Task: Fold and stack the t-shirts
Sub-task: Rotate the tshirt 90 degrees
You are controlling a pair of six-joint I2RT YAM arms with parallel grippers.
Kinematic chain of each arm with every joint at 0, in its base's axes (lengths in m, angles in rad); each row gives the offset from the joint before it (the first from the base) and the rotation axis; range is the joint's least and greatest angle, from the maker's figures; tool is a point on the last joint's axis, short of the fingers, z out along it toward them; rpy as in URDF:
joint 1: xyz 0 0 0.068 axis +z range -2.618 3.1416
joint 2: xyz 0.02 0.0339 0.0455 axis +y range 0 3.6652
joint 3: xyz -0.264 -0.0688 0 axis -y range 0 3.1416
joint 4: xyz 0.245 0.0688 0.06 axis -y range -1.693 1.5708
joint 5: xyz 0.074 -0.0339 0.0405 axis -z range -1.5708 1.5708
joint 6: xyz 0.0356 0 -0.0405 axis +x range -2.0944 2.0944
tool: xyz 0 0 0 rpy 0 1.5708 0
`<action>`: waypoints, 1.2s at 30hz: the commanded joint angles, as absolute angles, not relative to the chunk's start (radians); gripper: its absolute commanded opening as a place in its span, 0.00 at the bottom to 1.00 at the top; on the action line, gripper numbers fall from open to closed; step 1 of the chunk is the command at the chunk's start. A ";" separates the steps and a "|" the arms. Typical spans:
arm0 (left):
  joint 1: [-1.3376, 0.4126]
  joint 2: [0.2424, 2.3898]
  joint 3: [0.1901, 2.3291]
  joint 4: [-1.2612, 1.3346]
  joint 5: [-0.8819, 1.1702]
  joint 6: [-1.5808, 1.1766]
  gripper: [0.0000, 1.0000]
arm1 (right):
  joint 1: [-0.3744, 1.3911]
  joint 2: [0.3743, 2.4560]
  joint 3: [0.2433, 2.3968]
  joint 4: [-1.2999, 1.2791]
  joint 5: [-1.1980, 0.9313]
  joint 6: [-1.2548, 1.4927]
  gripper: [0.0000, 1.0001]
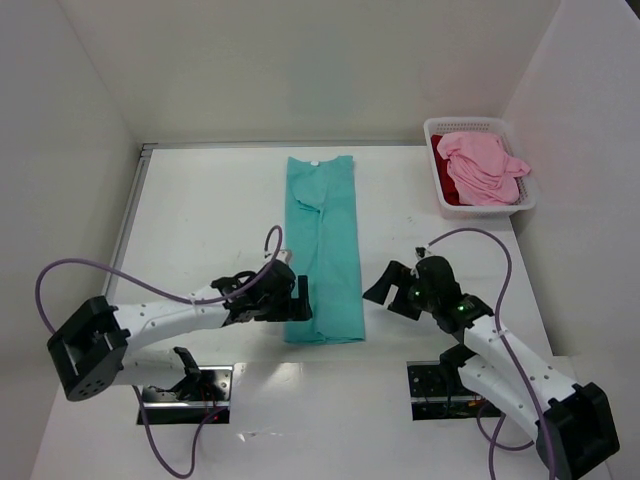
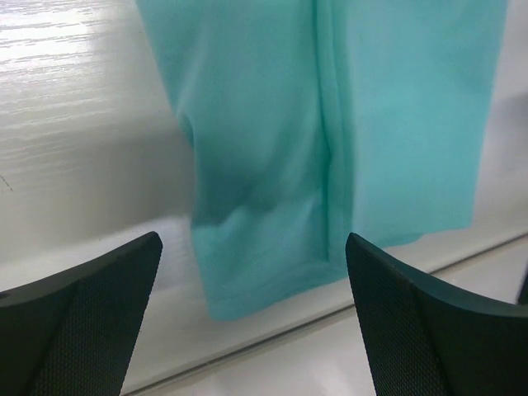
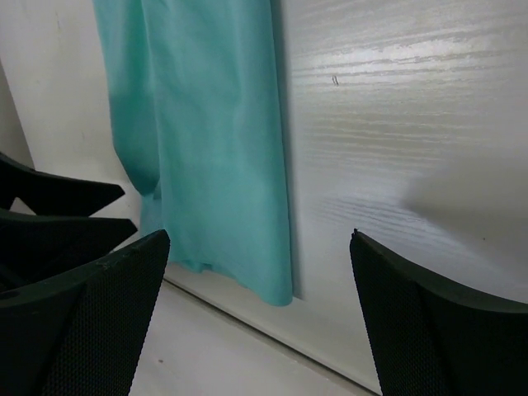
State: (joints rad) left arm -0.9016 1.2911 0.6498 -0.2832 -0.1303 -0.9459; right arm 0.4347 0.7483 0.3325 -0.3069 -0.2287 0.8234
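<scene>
— What took up most of the view from above?

— The white table (image 1: pixel 210 210). Down its middle lay the teal t-shirt (image 1: pixel 323 250), folded into a long narrow strip running from the far edge toward the arms, collar at the far end, hem at the near end.

— And the other shirts?

— In the white basket (image 1: pixel 478 209) at the far right corner. The pink t-shirt (image 1: pixel 485 165) was heaped on top and spilled over the rim. The dark red t-shirt (image 1: pixel 447 190) showed only as a sliver beneath it, along the basket's left side.

— The grippers?

— The left gripper (image 1: pixel 297 298) sat at the left edge of the teal strip, near the hem, its fingers spread with nothing between them. Whether it touched the cloth, I could not tell. The right gripper (image 1: pixel 388 290) stood off to the right of the hem, apart from the cloth, also spread wide and empty.
</scene>
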 commanded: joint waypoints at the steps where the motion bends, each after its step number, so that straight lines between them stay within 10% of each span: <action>1: -0.904 1.195 0.635 -0.311 -0.135 -1.003 1.00 | 0.451 0.782 0.324 -0.253 -0.255 0.834 0.95; 36: -0.922 1.069 0.402 -0.199 -0.061 -1.198 0.97 | 0.607 0.776 0.173 -0.169 -0.308 0.968 0.69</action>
State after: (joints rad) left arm -0.9157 1.0534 0.4187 -0.2283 -0.0616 -1.1629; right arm 0.5919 0.7815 0.1955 -0.2199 -0.3103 0.9386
